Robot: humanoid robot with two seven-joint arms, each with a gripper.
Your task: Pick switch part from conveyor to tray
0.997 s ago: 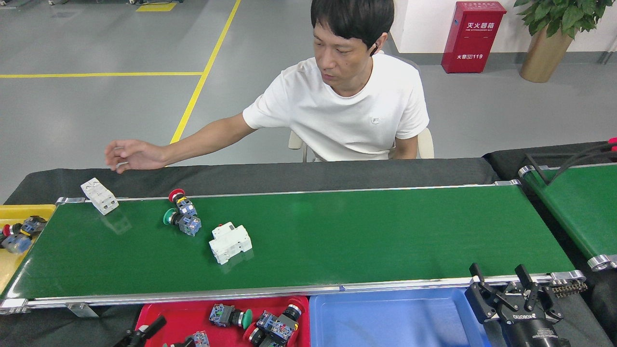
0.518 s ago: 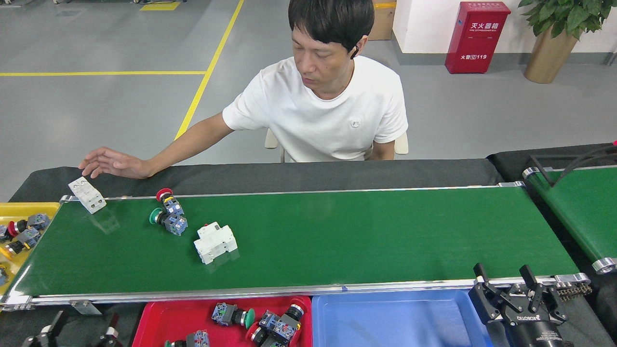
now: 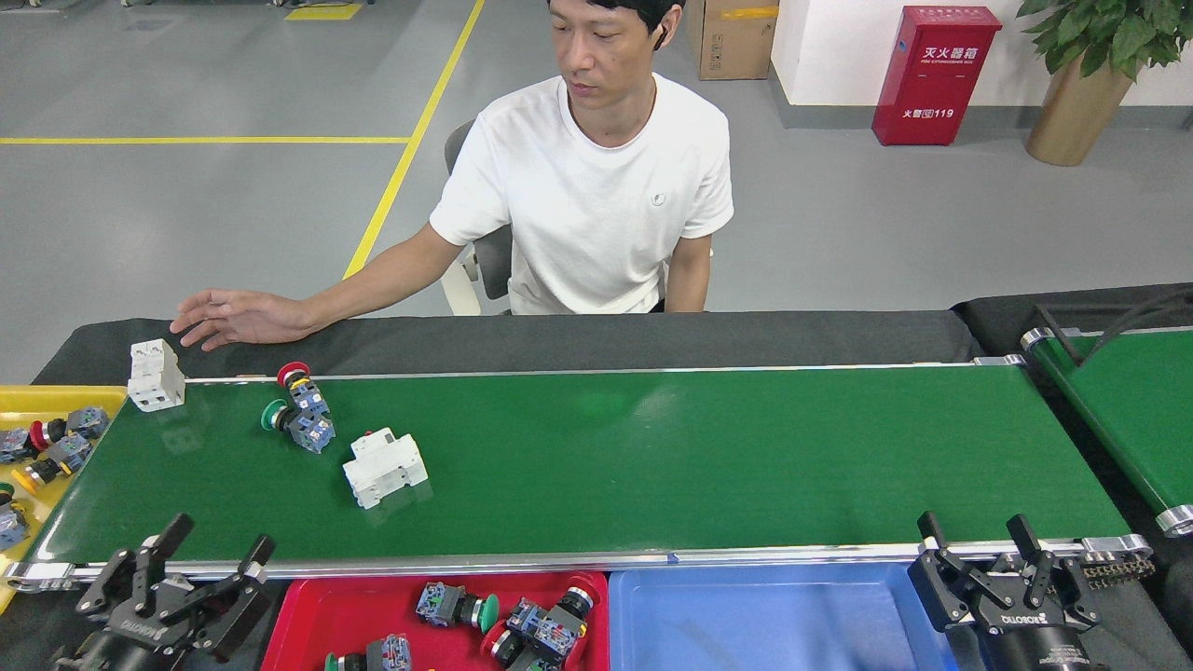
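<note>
Switch part (image 3: 300,421) sits on the conveyor (image 3: 652,457), up-belt and slightly right of my left gripper (image 3: 200,554), fingers spread wide, empty. Long axis runs diagonally. Left arm's nearer; right gripper (image 3: 974,550) open, far.

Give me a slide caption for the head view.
Both grippers, left and right, open beside the conveyor carrying switch parts.

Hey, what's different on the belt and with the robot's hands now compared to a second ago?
The left hand has risen into view at the near rail, open and empty. On the conveyor, the white breaker and the push-button pair drifted left; the far white breaker reached the belt's left end. The person's hand still hovers there. The right hand stays open; the red tray looks unchanged.
</note>
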